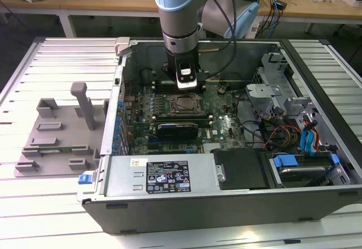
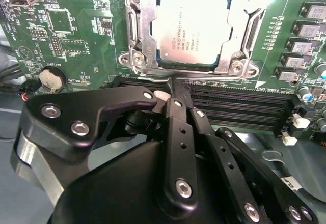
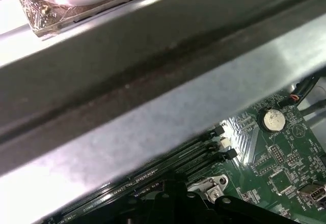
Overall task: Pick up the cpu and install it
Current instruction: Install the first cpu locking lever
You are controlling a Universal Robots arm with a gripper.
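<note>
Second wrist view: cpu [image 2: 189,28] seated in socket frame [image 2: 145,35], gripper [image 2: 175,89] fingers pressed together, empty, above memory slots [image 2: 239,104]. Exterior view: case wall [image 1: 116,107] close behind the gripper.

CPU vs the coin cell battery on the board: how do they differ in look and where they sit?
The cpu is square with a flat pale-silver top bearing print; the coin cell battery is round, smaller and plain. The cpu lies inside a metal socket frame; the coin cell battery sits in a round black holder beside the memory slots. Both are metallic, lie flat on the green motherboard, and the gripper touches neither.
</note>
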